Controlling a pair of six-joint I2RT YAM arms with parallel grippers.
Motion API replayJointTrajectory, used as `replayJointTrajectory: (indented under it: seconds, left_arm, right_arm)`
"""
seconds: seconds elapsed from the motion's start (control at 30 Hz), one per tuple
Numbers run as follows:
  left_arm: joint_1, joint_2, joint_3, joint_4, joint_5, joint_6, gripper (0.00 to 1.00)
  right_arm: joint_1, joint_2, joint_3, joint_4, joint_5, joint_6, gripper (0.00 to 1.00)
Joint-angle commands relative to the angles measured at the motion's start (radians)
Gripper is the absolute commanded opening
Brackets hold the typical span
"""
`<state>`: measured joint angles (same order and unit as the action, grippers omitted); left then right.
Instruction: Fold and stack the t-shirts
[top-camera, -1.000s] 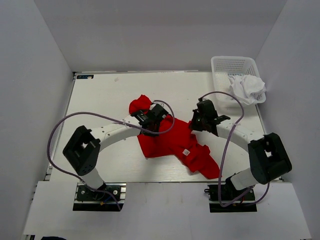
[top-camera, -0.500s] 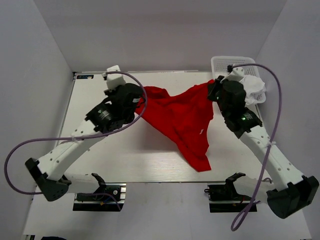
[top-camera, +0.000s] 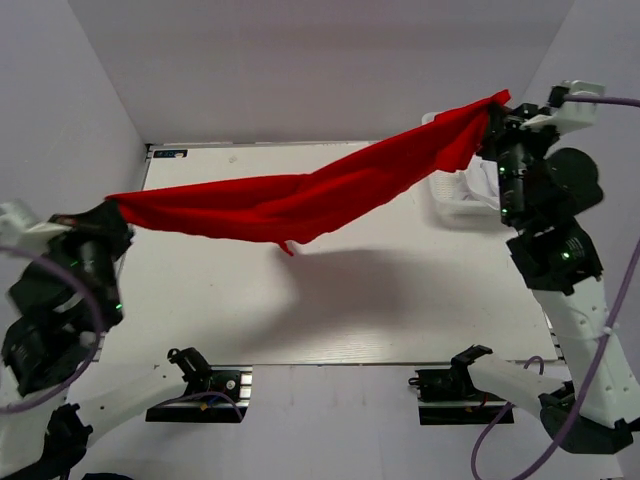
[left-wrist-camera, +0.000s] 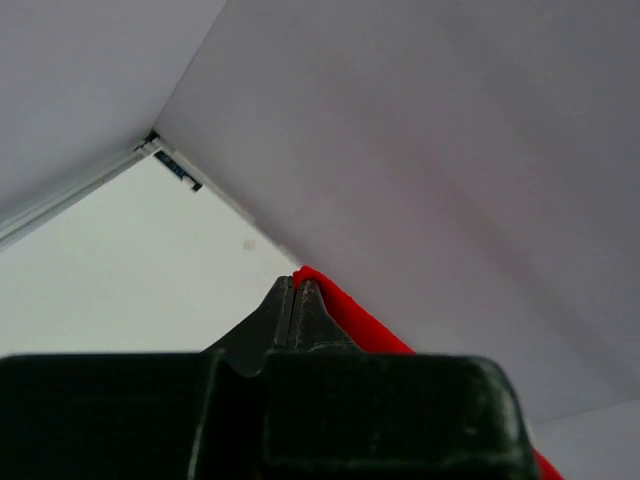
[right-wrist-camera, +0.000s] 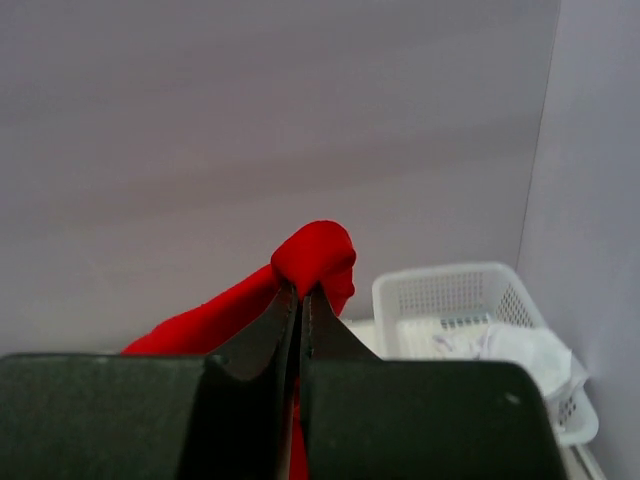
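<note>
Table (top-camera: 400, 290): basket (right-wrist-camera: 440, 290) at far right corner; second t-shirt (right-wrist-camera: 500, 345) inside basket.
First t-shirt (top-camera: 300, 195): off table, strung above it from left to right, middle sagging.
Left end: pinched in left gripper (top-camera: 108, 212), over table's left edge.
Right end: pinched in right gripper (top-camera: 492, 118), above basket.

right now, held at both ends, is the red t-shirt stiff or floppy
Likely floppy: the red t-shirt sags between the left gripper and right gripper. Probably light: small pinches carry it. It may slip; little cloth is clamped.
</note>
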<state>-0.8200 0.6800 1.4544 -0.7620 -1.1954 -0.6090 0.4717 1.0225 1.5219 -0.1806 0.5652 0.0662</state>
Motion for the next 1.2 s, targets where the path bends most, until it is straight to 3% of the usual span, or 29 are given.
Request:
replayJointTrajectory:
  seconds: [0.0,0.27,0.37,0.47,0.6,0.67,0.73,0.83,0.9,0.93,1.07,1.1,1.17]
  left_arm:
    - [0.004,-0.054,-0.011,0.088,0.026,0.098,0.0]
    - [0.004,0.016,0.026,0.089,0.069,0.117,0.0]
    - [0.004,0.05,-0.053,0.189,0.082,0.167,0.0]
    - [-0.016,0.076,-0.193,0.419,0.063,0.277,0.0]
    - [0.022,0.316,-0.218,0.435,0.082,0.232,0.0]
    - [0.05,0.536,-0.166,0.364,0.12,0.145,0.0]
    - [0.131,0.672,-0.108,0.259,0.158,0.024,0.0]
    - [0.27,0.852,-0.108,0.268,0.316,-0.005,0.0]
    - [0.37,0.946,-0.108,0.268,0.397,-0.038,0.0]
    - [0.402,0.975,-0.108,0.268,0.427,-0.049,0.0]
    - [0.534,1.127,-0.034,0.198,0.526,-0.086,0.0]
    - [0.554,1.156,-0.013,0.172,0.56,-0.095,0.0]
    - [0.6,1.216,0.033,0.103,0.592,-0.115,0.0]
  right_arm:
    - [-0.002,-0.062,0.113,0.047,-0.03,-0.101,0.0]
    - [-0.002,-0.033,0.228,0.084,-0.069,-0.158,0.0]
    - [-0.004,0.037,0.216,0.067,-0.091,-0.151,0.0]
    - [-0.004,0.153,0.198,0.079,-0.073,-0.137,0.0]
    - [-0.007,0.341,0.19,0.098,-0.042,-0.098,0.0]
    - [-0.007,0.443,0.164,0.113,-0.059,-0.083,0.0]
    - [-0.01,0.5,0.167,0.121,-0.067,-0.074,0.0]
    - [-0.016,0.672,0.221,0.102,-0.083,-0.022,0.0]
    - [-0.021,0.845,0.331,0.075,-0.094,-0.005,0.0]
    - [-0.022,1.005,0.428,0.003,-0.064,0.001,0.0]
    - [-0.024,1.261,0.805,-0.126,-0.044,0.006,0.0]
    - [-0.022,1.337,0.823,-0.128,-0.057,0.0,0.0]
    - [-0.021,1.35,0.805,-0.103,-0.083,0.003,0.26]
